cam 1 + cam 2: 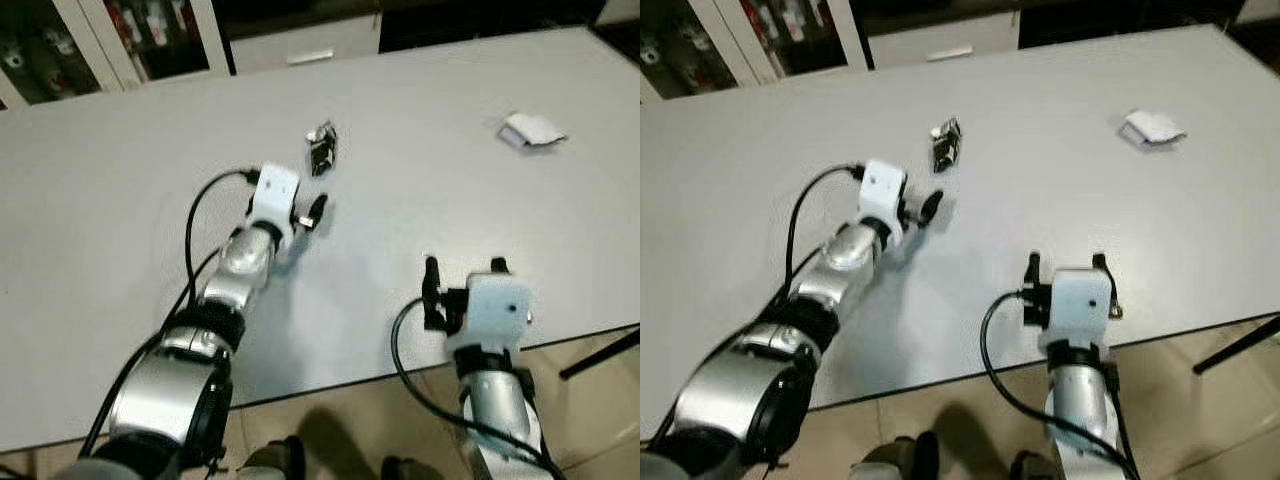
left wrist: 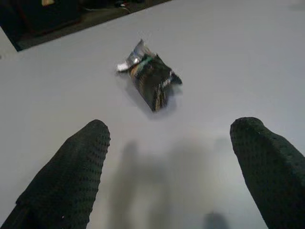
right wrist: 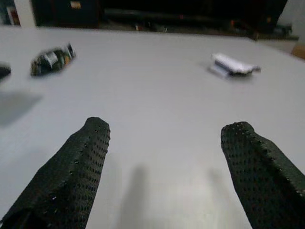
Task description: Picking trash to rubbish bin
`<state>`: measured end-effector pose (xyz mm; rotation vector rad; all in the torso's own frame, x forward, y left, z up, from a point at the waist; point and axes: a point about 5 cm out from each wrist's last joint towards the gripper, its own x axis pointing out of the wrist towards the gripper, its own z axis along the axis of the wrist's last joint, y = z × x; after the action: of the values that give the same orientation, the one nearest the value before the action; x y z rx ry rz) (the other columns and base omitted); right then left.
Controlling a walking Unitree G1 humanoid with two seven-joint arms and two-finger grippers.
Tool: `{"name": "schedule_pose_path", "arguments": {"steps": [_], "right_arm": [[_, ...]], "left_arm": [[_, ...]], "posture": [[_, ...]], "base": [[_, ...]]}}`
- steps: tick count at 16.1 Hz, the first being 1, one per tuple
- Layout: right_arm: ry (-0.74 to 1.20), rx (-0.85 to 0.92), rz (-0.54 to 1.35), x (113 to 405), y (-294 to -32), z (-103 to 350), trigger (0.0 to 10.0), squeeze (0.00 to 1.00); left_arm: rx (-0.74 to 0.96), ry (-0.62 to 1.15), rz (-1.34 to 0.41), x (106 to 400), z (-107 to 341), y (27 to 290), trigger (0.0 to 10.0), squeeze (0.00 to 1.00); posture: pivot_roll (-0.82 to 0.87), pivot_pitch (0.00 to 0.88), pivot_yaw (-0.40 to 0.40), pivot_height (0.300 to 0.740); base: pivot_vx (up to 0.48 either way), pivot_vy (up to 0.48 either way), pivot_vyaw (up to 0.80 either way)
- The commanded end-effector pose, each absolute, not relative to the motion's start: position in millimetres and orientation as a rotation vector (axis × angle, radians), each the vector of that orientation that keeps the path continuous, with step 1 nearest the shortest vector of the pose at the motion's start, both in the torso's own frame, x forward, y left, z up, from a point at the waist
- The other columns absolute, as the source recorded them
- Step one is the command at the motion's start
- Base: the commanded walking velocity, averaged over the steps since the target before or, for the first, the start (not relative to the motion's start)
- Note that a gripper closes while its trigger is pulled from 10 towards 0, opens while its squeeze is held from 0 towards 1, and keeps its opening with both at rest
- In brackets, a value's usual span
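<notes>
Wrapper (image 2: 150, 80) lies on the table (image 1: 120, 200) just ahead of your left gripper (image 2: 176, 162), fingers spread and empty, long axis slanted across the gap; right gripper (image 3: 167, 167), also spread, sits well apart, nearer the white scrap (image 3: 233, 65).

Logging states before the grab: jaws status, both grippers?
Left gripper: open, empty, short of the dark wrapper.
Right gripper: open, empty.

Both arms are silver metal with black joint rings and white wrist blocks. A black cable loops from each block back along its arm. The left gripper (image 2: 171, 157) and right gripper (image 3: 164, 162) each carry 2 black, dimple-textured fingers (image 3: 76, 167).
</notes>
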<state>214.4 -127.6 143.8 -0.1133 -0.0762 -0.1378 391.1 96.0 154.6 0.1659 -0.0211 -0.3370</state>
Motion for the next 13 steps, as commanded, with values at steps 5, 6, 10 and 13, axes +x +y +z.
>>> {"name": "schedule_pose_path", "arguments": {"steps": [5, 6, 10, 13], "right_arm": [[-0.034, -0.086, -0.245, 183, -129, 147, 10.0, 0.0], [-0.022, -0.091, -0.259, 177, -131, 147, 10.0, 0.0], [-0.004, -0.105, -0.275, 166, -132, 151, 10.0, 0.0], [0.002, -0.113, -0.274, 163, -132, 153, 10.0, 0.0]], "left_arm": [[0.151, -0.047, -0.308, 397, 168, 81, 10.0, 0.0], [0.157, -0.049, -0.298, 398, 170, 79, 10.0, 0.0], [0.157, -0.041, -0.281, 398, 170, 74, 10.0, 0.0], [0.165, -0.031, -0.279, 398, 169, 72, 10.0, 0.0]], "posture": [[-0.13, 0.299, 0.116, 0.74], [-0.15, 0.311, 0.113, 0.74], [-0.21, 0.327, 0.097, 0.74], [-0.22, 0.328, 0.093, 0.74]], "base": [[0.0, 0.0, 0.0], [0.0, 0.0, 0.0], [0.0, 0.0, 0.0], [0.0, 0.0, 0.0]]}}
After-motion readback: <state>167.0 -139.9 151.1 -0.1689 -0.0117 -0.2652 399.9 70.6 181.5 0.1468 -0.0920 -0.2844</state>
